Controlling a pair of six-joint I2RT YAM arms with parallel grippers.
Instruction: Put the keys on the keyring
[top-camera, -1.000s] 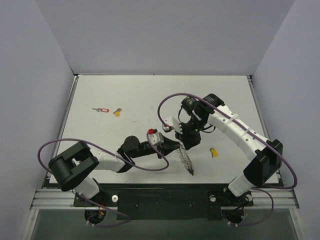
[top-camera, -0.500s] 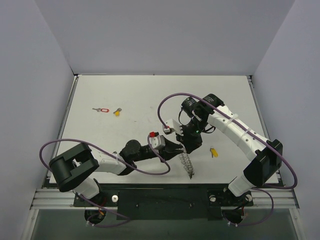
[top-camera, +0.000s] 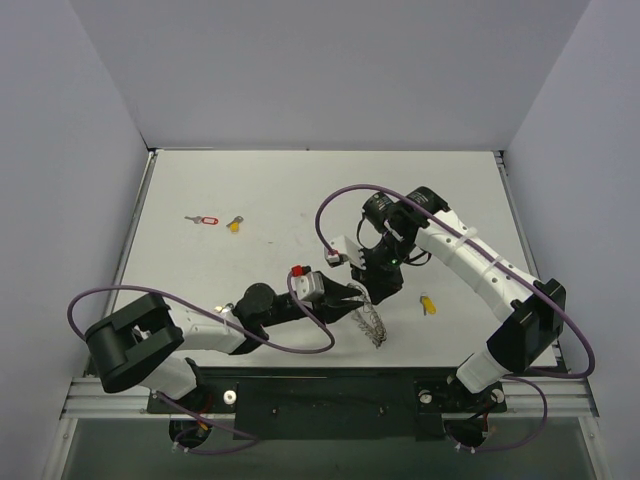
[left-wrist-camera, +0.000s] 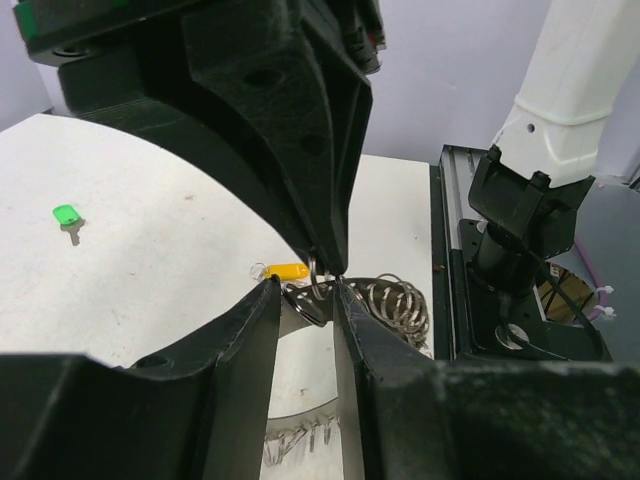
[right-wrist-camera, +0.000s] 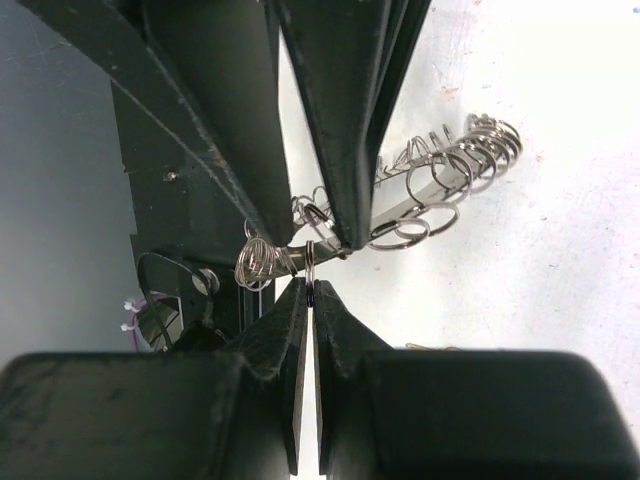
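The keyring hangs as a floppy silver chain of loops below my two grippers, its lower end above the table. My right gripper is shut on one thin ring at the top of the keyring. My left gripper comes in from the left. It is open in the left wrist view, with a dark flat piece of the keyring lying between its fingertips. One yellow key lies right of the grippers. A red-tag key and another yellow key lie far left. A green key lies apart.
The white table ends at a black rail in front, where both arm bases sit. Purple cables loop off both arms near the grippers. Grey walls close in the back and sides.
My left gripper has risen a little, still at the keyring, and its jaws have widened. The right gripper stayed shut on the ring, and the chain has bunched up shorter.
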